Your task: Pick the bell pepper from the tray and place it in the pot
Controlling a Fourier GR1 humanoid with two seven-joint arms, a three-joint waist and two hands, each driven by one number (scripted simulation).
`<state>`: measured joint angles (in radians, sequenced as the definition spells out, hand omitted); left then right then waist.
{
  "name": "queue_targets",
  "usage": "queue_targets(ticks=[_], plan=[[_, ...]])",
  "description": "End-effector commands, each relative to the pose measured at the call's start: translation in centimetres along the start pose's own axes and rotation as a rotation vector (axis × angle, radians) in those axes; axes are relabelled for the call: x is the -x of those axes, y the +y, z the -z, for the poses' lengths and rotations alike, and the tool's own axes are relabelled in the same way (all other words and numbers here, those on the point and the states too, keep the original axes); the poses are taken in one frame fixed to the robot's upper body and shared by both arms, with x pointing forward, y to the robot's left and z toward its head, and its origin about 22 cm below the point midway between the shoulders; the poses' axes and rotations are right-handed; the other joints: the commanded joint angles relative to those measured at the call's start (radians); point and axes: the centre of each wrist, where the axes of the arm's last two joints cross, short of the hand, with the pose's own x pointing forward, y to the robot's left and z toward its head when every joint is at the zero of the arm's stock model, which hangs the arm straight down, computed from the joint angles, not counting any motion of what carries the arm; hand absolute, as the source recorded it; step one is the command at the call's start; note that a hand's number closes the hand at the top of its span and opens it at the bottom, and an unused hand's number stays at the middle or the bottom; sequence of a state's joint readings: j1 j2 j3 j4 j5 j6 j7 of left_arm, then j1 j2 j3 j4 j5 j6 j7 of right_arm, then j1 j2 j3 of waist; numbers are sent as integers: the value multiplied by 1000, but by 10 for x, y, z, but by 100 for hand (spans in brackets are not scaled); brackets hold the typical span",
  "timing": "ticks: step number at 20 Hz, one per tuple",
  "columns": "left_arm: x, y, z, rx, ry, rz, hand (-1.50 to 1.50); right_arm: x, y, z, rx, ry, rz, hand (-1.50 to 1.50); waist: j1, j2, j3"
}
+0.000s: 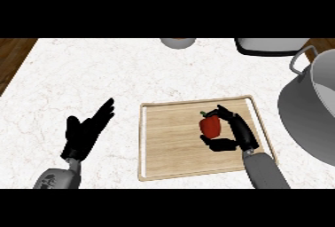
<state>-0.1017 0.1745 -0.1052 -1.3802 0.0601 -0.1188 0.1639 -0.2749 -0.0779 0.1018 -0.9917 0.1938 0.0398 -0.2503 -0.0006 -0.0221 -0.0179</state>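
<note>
1. The right hand (230, 133) is sitting right of centre in the frame, over the wooden tray (171, 150), with its fingers arching over the top of the red bell pepper (210, 127) and its thumb curling in from below, so it is pinching the pepper between them.
2. The bell pepper is standing upright on the right half of the tray, green stem pointing up the frame; whether it is touching the wood or already lifting off cannot be told.
3. To do this step well, the hand should be closing evenly on both sides of the pepper before rising, then lifting straight up high enough to clear the tray's raised lip and the tall pot wall.
4. The pot (307, 119) is filling the right edge of the frame, just beside the tray; the little of its inside that shows is holding nothing visible.
5. The tray is carrying only the pepper.
6. The left hand (85, 133) is resting spread, fingers straight, over the white worktop (78, 75) at lower left.
</note>
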Motion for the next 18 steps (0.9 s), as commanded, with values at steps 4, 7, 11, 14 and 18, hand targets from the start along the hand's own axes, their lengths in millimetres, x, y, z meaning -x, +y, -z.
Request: queue_targets(ticks=[4, 7, 11, 14, 18], plan=[[0, 15, 1, -5, 15, 6, 0, 34, 31, -8, 2, 24, 150, 150, 12, 28, 19], [12, 11, -11, -47, 27, -13, 0, 68, -115, -99, 243, 38, 101, 150, -60, 16, 20], [20, 23, -19, -119, 34, -31, 0, 72, -199, -176, 449, 16, 63, 150, -128, 16, 24], [15, 21, -18, -97, 13, -32, 0, 68, -248, -240, 563, -25, 53, 150, -100, 19, 26], [15, 14, -17, -67, 14, -27, 0, 52, -299, -318, 659, -65, -23, 150, -49, 22, 26]])
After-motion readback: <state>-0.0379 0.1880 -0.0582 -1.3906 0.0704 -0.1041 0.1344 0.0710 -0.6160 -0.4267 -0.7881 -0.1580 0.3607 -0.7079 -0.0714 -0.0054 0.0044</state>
